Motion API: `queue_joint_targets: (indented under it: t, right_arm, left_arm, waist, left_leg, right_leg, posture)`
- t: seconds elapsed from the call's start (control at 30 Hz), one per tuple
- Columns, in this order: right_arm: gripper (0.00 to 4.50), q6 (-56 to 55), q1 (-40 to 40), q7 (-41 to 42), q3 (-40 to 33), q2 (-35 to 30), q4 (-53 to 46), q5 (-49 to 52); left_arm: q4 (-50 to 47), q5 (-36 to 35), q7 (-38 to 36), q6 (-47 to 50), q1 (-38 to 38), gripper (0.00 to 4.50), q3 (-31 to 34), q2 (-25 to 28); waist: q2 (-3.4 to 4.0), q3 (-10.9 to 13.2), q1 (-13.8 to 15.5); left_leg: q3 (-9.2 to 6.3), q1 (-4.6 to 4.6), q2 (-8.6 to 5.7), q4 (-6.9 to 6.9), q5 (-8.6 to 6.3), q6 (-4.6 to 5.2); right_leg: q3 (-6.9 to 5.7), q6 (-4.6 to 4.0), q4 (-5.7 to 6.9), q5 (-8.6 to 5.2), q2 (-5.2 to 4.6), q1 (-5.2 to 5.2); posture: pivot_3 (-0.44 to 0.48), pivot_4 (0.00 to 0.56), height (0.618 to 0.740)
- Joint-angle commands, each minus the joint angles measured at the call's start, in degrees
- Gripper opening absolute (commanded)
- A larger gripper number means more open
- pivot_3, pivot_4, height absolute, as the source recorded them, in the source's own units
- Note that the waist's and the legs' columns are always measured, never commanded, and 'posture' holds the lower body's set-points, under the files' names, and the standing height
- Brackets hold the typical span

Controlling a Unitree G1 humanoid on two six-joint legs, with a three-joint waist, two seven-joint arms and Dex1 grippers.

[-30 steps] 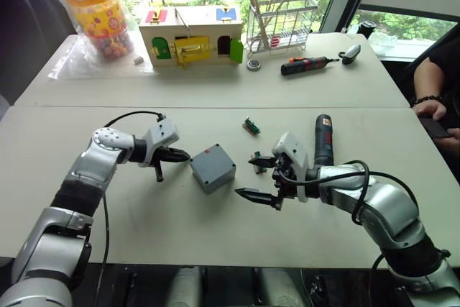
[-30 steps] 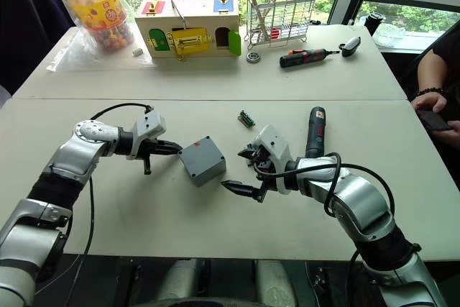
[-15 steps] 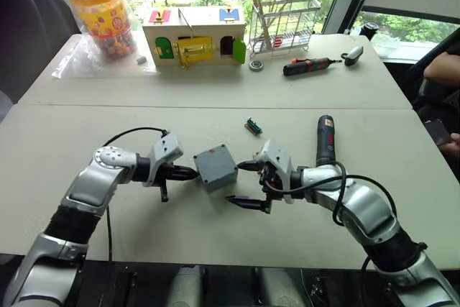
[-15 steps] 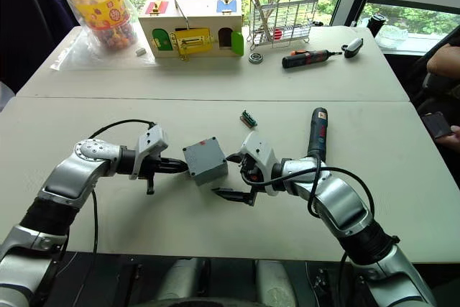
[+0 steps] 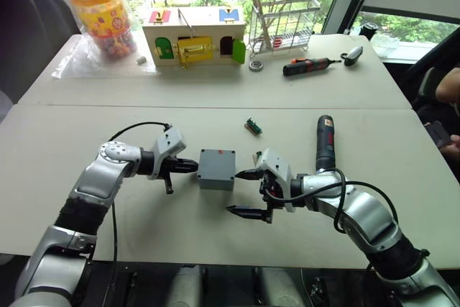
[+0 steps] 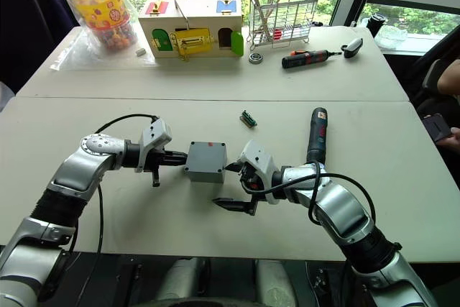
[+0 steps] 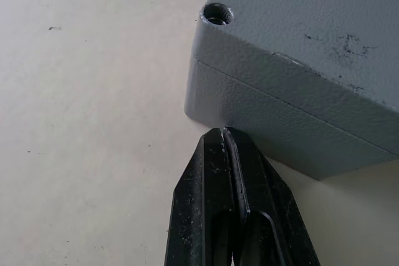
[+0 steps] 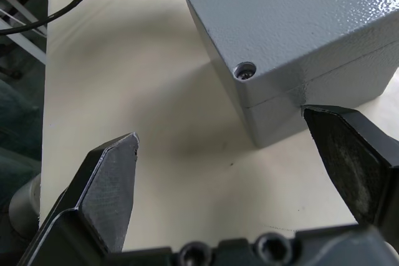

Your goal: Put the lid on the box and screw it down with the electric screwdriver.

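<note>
The box [image 5: 216, 168] is sitting on the near table [image 5: 108, 228] with the lid [image 7: 324, 35] already resting on top of it, the seam between the two showing in both wrist views. The left gripper [image 5: 192, 167] is pressing its tip against the box's left side, its two fingers closed flat together and holding nothing. From the other side, the right gripper [image 5: 244, 193] is reaching in with its fingers spread wide apart, one fingertip [image 8: 349, 147] touching or just beside the box's right wall near the seam and the other hanging well clear over bare tabletop. The electric screwdriver [image 5: 324, 141] is lying on the table to the right, beyond the right arm. A red-and-black screwdriver [image 5: 307, 66] is lying on the far table.
</note>
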Motion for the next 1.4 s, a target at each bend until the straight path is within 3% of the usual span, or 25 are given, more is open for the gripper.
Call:
queue_joint_targets:
  t: [0.03,0.2,0.33,0.6,0.73,0.77,1.4]
  right_arm:
    - [4.47,-0.18,-0.08,0.32,-3.73,-1.69,-3.13,0.77]
    - [4.47,3.7,-2.71,1.8,-16.36,-5.61,-2.79,7.9]
    - [4.47,0.69,-9.91,-1.38,-23.2,-2.93,9.85,8.08]
    - [4.47,-16.03,-22.52,-4.73,-17.72,6.72,40.05,-4.09]
    - [3.48,-21.46,-25.9,-4.18,-15.9,10.64,49.81,-7.43]
    - [3.13,-22.28,-26.37,-4.08,-15.71,11.21,51.19,-7.97]
    - [3.13,-28.56,-29.78,-4.89,-15.55,16.49,61.87,-13.93]
  left_arm:
    - [-0.12,0.32,-0.57,-1.42,-1.27,0.0,0.59,1.34]
    - [0.13,-5.25,-1.31,2.7,-4.81,0.0,6.42,2.85]
    - [-0.67,-12.27,0.33,8.71,-9.5,0.0,11.75,0.13]
    - [-4.1,-13.99,4.24,11.19,-10.46,0.0,11.63,-2.69]
    - [-4.37,-12.07,5.35,9.57,-8.6,0.0,10.33,-1.78]
    - [-4.42,-11.76,5.4,9.24,-8.17,0.0,10.07,-1.51]
    - [-4.62,-9.83,5.91,6.42,-4.45,0.0,7.71,-0.81]
  waist:
    - [0.0,0.0,0.01]
    - [-0.01,0.0,0.06]
    - [-0.06,-0.01,-0.02]
    - [-0.06,-0.03,-1.32]
    - [-0.05,-0.03,-1.72]
    - [-0.05,-0.03,-1.74]
    - [-0.05,-0.03,-1.68]
  left_leg:
    - [0.0,0.0,0.0,0.0,0.0,0.0]
    - [-0.01,-0.01,0.0,0.04,-0.01,0.02]
    - [0.0,-0.03,0.0,0.17,-0.02,0.04]
    - [0.14,0.0,-0.01,0.17,0.05,-0.08]
    - [0.13,0.01,0.06,0.16,0.08,-0.13]
    - [0.13,0.0,0.06,0.17,0.08,-0.14]
    - [0.11,0.0,0.04,0.16,0.15,-0.27]
  right_leg:
    - [0.0,0.0,0.0,0.0,0.0,0.01]
    - [0.0,0.0,0.0,0.0,0.0,0.01]
    - [-0.01,0.0,0.1,0.0,0.01,0.04]
    - [0.06,0.0,0.13,0.0,0.09,-0.05]
    - [0.06,0.0,0.15,0.0,0.09,-0.06]
    - [0.06,0.0,0.15,0.0,0.08,-0.06]
    - [0.05,0.0,0.17,0.0,0.03,-0.06]
  posture:
    - [0.0,0.15,0.74]
    - [0.0,0.15,0.74]
    - [0.0,0.15,0.74]
    - [0.0,0.15,0.74]
    - [0.0,0.15,0.74]
    - [0.0,0.15,0.74]
    - [0.0,0.15,0.74]
